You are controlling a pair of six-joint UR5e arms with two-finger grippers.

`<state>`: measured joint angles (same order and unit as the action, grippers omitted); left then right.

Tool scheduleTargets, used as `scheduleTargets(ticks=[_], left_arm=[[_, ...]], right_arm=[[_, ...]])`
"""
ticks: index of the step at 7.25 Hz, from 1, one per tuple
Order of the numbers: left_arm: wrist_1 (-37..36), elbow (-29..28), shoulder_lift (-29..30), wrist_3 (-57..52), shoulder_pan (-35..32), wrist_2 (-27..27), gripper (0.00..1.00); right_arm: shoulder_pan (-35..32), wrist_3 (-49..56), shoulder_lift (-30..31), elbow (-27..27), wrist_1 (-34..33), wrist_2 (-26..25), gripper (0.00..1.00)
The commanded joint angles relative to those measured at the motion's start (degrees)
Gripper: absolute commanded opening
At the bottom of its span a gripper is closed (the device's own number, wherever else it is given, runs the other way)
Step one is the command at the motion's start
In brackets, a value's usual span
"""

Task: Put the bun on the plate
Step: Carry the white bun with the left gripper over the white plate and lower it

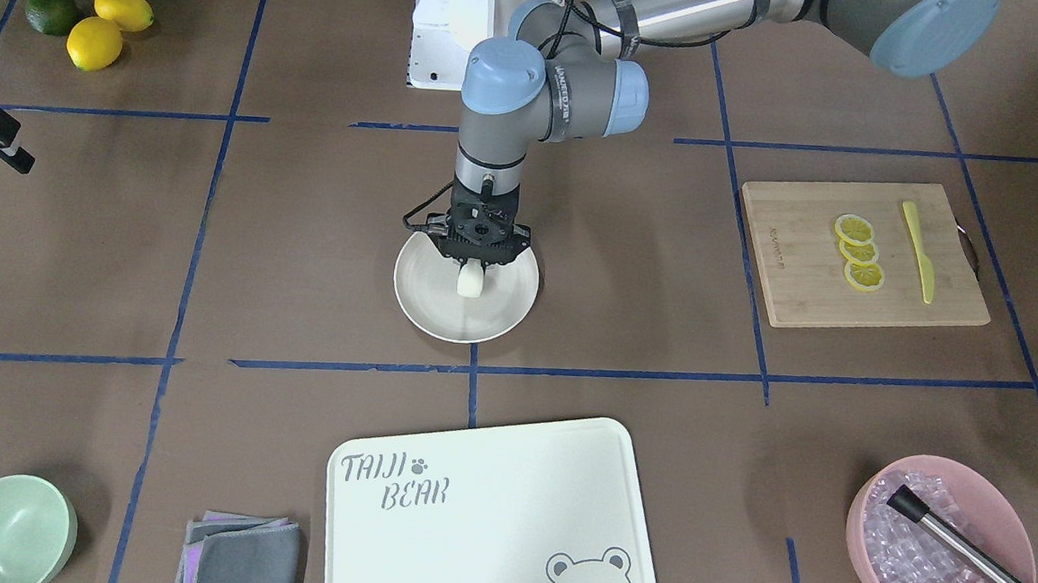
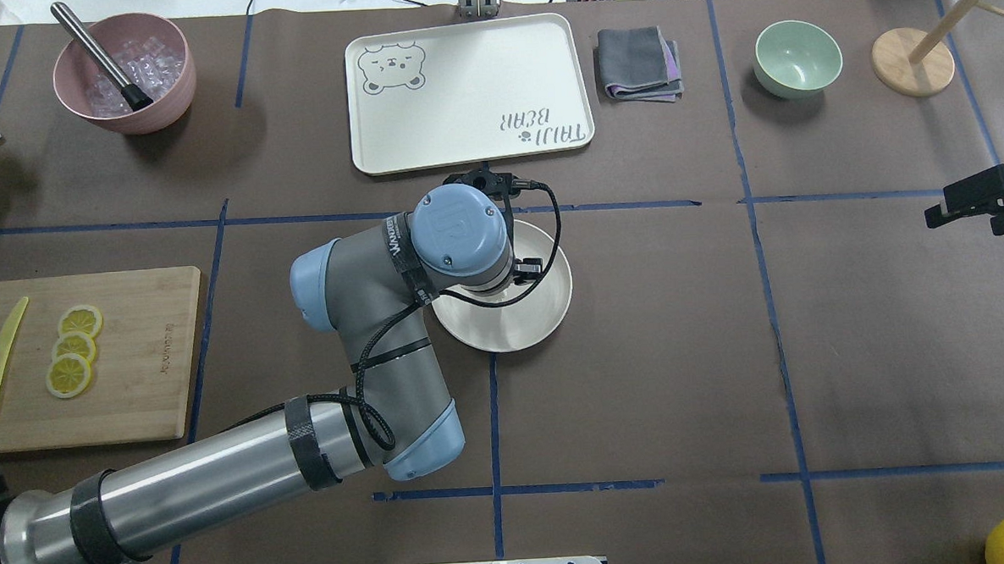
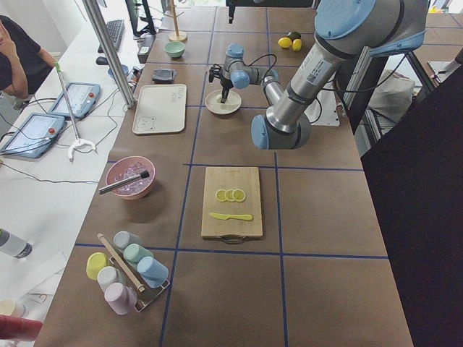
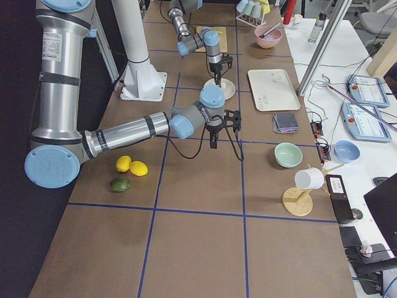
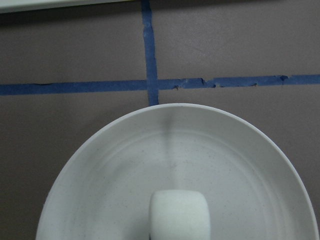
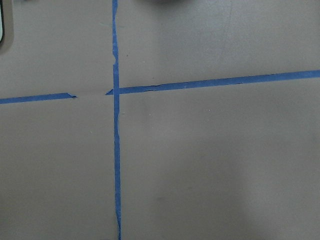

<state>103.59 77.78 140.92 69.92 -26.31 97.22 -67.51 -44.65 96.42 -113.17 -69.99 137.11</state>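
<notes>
The bun [image 1: 470, 281], a small white stubby roll, is over the inner part of the round cream plate [image 1: 500, 313] at the table's middle. My left gripper [image 1: 474, 266] points straight down on the bun and is shut on it; its fingers are mostly hidden under the wrist. In the left wrist view the bun [image 5: 180, 214] sits at the bottom centre, low above the plate [image 5: 100, 170]. From overhead the left arm covers the bun, and only part of the plate shows. My right gripper [image 2: 961, 215] hovers open and empty far off to the side.
The bear-print tray [image 2: 468, 88] lies just beyond the plate. A cutting board [image 2: 132, 357] with lemon slices [image 2: 73, 362] and a yellow knife is on the left. A pink ice bowl [image 2: 124, 74], folded cloths [image 2: 638, 62], a mint bowl [image 2: 797, 57] and a wooden stand [image 2: 912, 61] line the far edge.
</notes>
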Motion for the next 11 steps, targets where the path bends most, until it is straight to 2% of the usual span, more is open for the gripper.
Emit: scheduleTargets(ticks=[1, 4, 5, 7, 8, 9, 10, 11], left_arm=[[-0.05, -0.87, 0.07, 0.21, 1.25, -0.28, 0.31], [-0.32, -0.87, -0.03, 0.30, 1.52, -0.28, 0.36], [-0.32, -0.79, -0.11, 0.22, 1.52, -0.28, 0.61], [-0.41, -0.52, -0.20, 0.21, 1.52, -2.81, 1.00], [-0.41, 0.35, -0.99, 0.30, 1.44, -3.52, 1.00], [-0.58, 4.27, -2.56, -0.13, 1.09, -3.09, 1.00], [-2.06, 11.10, -7.62, -0.40, 0.91, -2.91, 0.99], [-4.25, 18.13, -13.07, -3.79, -1.27, -0.30, 0.99]], right_arm=[[0.01, 0.00, -0.01, 0.05, 0.03, 0.00, 1.00], [0.01, 0.00, -0.01, 0.05, 0.03, 0.00, 1.00], [0.01, 0.00, -0.01, 0.05, -0.06, 0.00, 1.00], [0.01, 0.00, -0.01, 0.23, -0.06, 0.00, 1.00], [0.01, 0.00, -0.01, 0.31, -0.06, 0.00, 1.00], [0.01, 0.09, -0.01, 0.31, -0.06, 0.00, 1.00], [-0.07, 0.96, 0.34, 0.40, -0.06, 0.09, 1.00], [-0.51, 3.84, 0.78, 0.75, -0.23, 0.35, 1.00]])
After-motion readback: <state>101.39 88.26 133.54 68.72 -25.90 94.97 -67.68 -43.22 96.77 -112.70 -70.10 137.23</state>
